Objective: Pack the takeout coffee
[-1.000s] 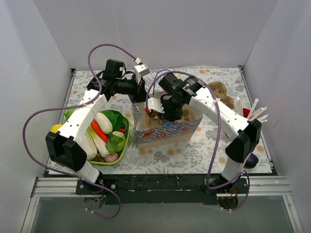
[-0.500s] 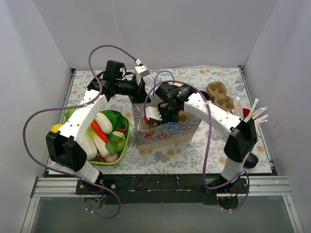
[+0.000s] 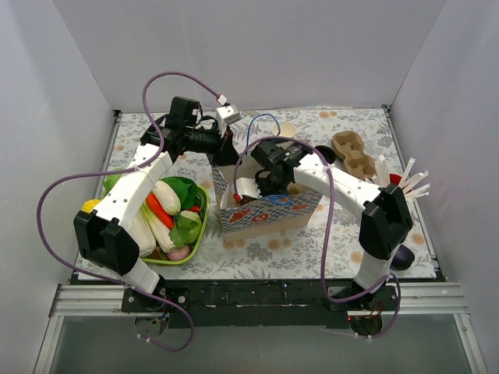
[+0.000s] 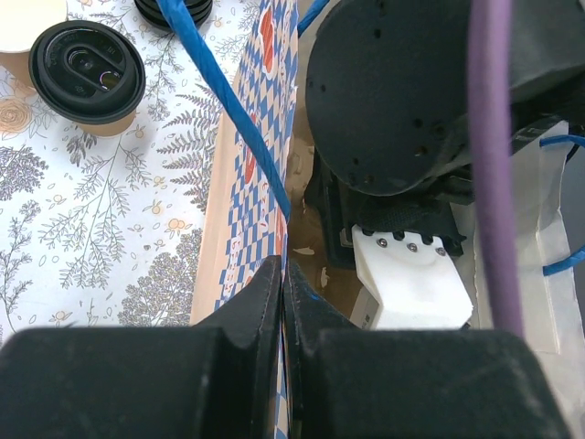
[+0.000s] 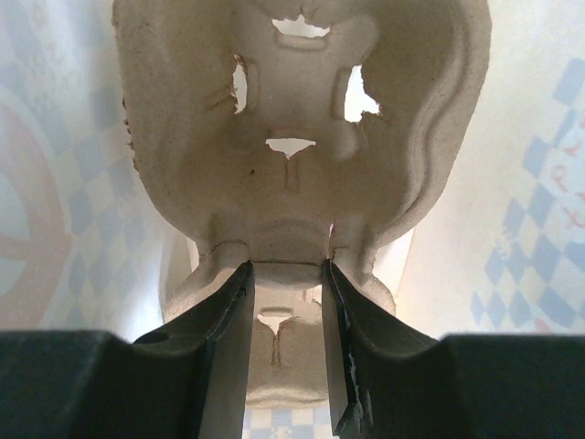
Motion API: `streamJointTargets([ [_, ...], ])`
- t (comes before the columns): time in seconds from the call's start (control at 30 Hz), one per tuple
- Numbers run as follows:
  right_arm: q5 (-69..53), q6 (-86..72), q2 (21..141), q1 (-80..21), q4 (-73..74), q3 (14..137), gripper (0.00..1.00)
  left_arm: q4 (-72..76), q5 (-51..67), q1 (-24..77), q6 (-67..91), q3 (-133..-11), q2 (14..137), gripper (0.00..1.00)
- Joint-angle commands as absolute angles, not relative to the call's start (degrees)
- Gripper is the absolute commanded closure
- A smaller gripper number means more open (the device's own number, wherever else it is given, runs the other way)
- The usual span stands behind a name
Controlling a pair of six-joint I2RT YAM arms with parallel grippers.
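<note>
The takeout coffee point(image 4: 87, 73), a small tan cup with a black lid, stands on the flowered table beside the blue-checked paper bag point(image 3: 269, 212) in the left wrist view. My left gripper point(image 4: 283, 274) is shut on the bag's top edge point(image 4: 274, 210), at the bag's far left corner point(image 3: 227, 160) in the top view. My right gripper point(image 5: 285, 274) reaches down inside the bag point(image 3: 265, 185). It is shut on the middle ridge of a brown cardboard cup carrier point(image 5: 302, 137). The bag's inner walls surround the carrier.
A second cup carrier point(image 3: 352, 153) lies at the back right, near a red cup of white sticks point(image 3: 398, 181). A green basket of vegetables point(image 3: 201, 234) sits left of the bag. An open cup point(image 4: 27, 18) and a loose black lid point(image 4: 174, 9) stand near the coffee.
My right arm has reached lower into the bag with the carrier. The left arm still holds the bag's edge in the same place.
</note>
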State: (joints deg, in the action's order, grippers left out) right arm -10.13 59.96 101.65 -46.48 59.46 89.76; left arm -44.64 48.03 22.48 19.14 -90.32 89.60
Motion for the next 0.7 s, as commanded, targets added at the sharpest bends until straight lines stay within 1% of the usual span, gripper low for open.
streamJointTargets([
  [0.0, -11.6, 61.35, 101.6, -46.14, 56.61, 87.1, 0.99, -45.44, 49.04, 22.59, 18.11, -91.67, 89.03, 1.0],
  [0.13, -11.43, 61.17, 102.3, -46.14, 55.37, 85.52, 0.99, -45.62, 48.96, 22.59, 18.54, -91.76, 89.3, 1.0],
  [0.27, -11.08, 61.0, 102.66, -46.14, 54.76, 84.64, 0.94, -45.53, 48.69, 22.59, 18.9, -91.41, 89.47, 1.0],
  [0.3, -11.07, 61.0, 102.66, -46.14, 54.58, 84.46, 0.91, -45.44, 48.69, 22.59, 18.98, -91.41, 89.47, 1.0],
  [0.33, -10.9, 61.0, 102.57, -46.14, 54.49, 84.38, 0.84, -45.35, 48.6, 22.59, 19.16, -91.32, 89.56, 1.0],
  [0.4, -10.55, 60.82, 102.39, -46.14, 54.49, 84.38, 0.77, -45.26, 48.6, 22.59, 19.16, -91.32, 89.56, 1.0],
  [0.43, -10.29, 60.91, 102.31, -46.14, 54.58, 84.38, 0.71, -45.18, 48.43, 22.59, 19.25, -91.23, 89.56, 1.0],
  [0.53, -10.37, 60.91, 101.78, -46.14, 54.41, 84.37, 0.59, -45.09, 48.43, 22.59, 19.25, -91.23, 90.0, 1.0],
  [0.67, -11.07, 61.26, 100.81, -45.7, 54.93, 86.56, 0.5, -45.09, 48.52, 22.59, 19.16, -91.32, 90.44, 1.0],
])
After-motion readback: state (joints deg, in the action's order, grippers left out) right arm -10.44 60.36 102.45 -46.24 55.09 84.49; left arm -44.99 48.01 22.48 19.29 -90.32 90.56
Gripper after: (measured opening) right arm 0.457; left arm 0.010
